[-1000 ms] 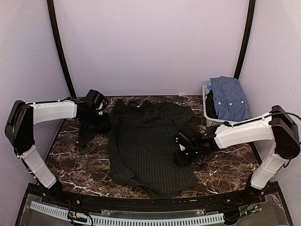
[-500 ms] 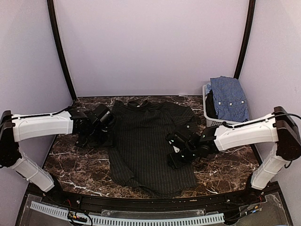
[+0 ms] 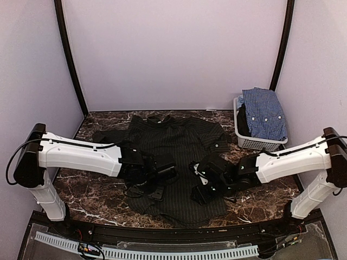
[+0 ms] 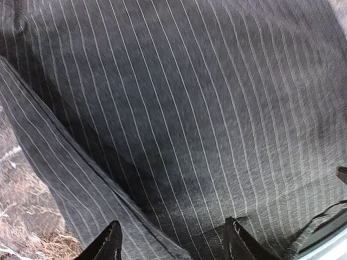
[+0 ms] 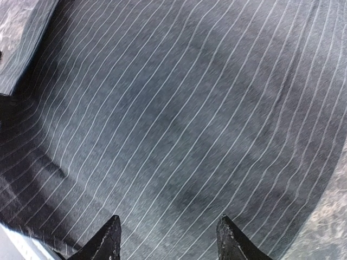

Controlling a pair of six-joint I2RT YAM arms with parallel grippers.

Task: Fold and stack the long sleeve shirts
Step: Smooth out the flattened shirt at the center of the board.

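Observation:
The black pinstriped shirt (image 3: 173,151) lies spread on the marble table, collar to the back. Both grippers hover over its lower half. My left gripper (image 3: 160,184) is open over the lower left of the shirt; in the left wrist view it (image 4: 172,242) stands open above the pinstriped cloth (image 4: 206,108), with a folded strip of the shirt's side edge running diagonally beside it. My right gripper (image 3: 200,183) is open just to the right; in the right wrist view it (image 5: 168,238) is empty above flat striped cloth (image 5: 184,119). The blue-and-white check shirt (image 3: 264,111) hangs over the basket.
A white slatted basket (image 3: 255,142) stands at the back right corner with dark cloth inside under the check shirt. Bare marble table (image 3: 81,189) shows left and right of the black shirt. Curved black posts and purple walls close in the back and sides.
My left arm has swung from the far left edge to over the shirt's lower left. My right gripper has moved left and nearer, over the shirt's lower middle.

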